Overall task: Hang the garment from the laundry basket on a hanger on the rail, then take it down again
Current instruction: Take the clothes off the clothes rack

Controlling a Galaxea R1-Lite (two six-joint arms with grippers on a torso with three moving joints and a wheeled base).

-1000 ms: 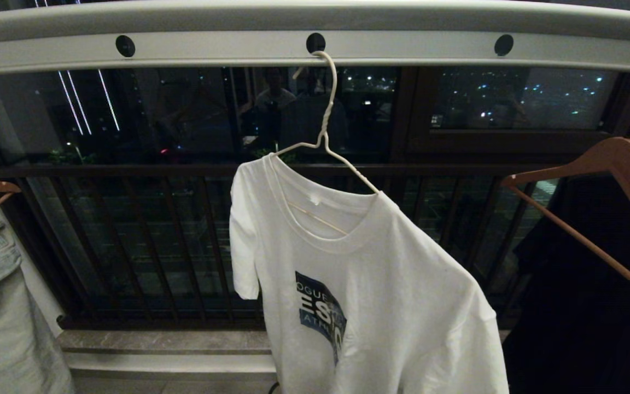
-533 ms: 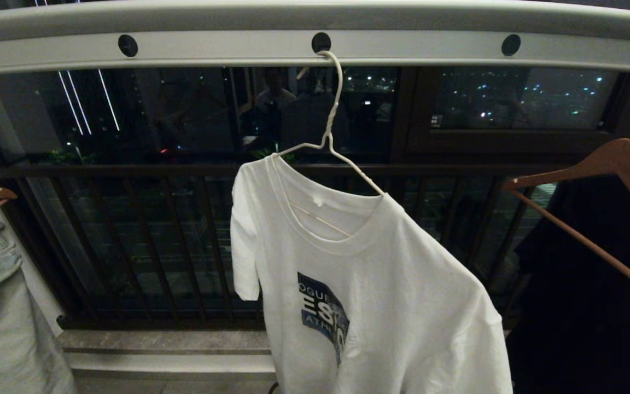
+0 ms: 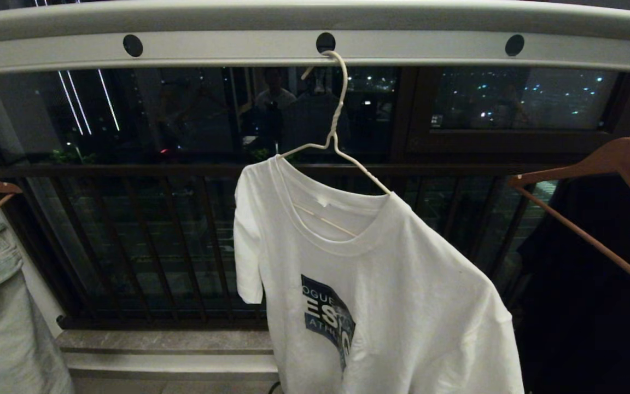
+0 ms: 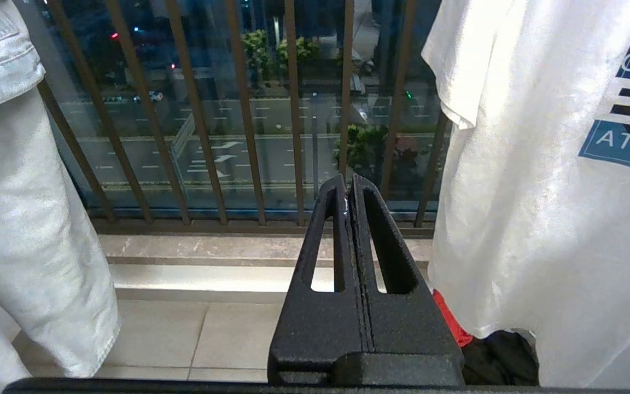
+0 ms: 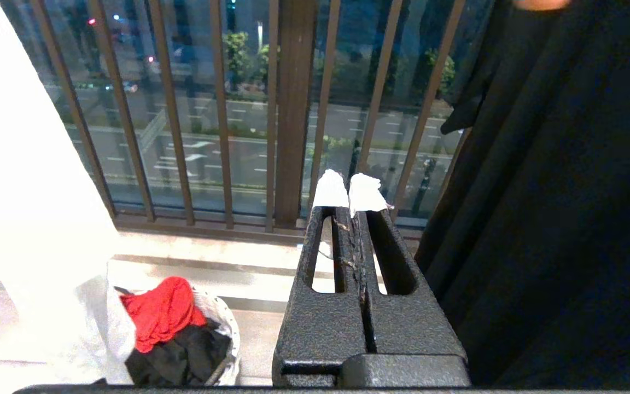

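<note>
Up on the rail (image 3: 315, 52): wire hanger (image 3: 332, 143) hooked thru the middle hole, neck slanting a bit toward robot's left as it dropped.
Shirt (image 3: 391, 295): on the hanger, print facing the robot, hung skewed; robot's-left shoulder rode high, right shoulder sagged lower & nearer the camera.
Hanger long axis: ran left-high to right-low, roughly along the rail but turned out toward the robot on its right end.
Left gripper (image 4: 349, 189): fingers pressed together, holding nothing; low, shirt just beside it on its inner side, sleeve hem above the tips.
Right gripper (image 5: 349, 194): also closed & empty, white tape on the tips; low, shirt's edge off to its inner side, black clothing just beside it on the outer side.
Key relation: hook sat well above both grippers, between them; neither arm showed in the head view.
Nearer arm: cannot tell for the hook; the shirt hung mostly on the right side.
Basket (image 5: 222, 323): on the floor under the shirt hem, red cloth (image 5: 162, 312) & black cloth (image 5: 178, 355) inside.
Stage, my read: hanging done, take-down not yet begun.
</note>
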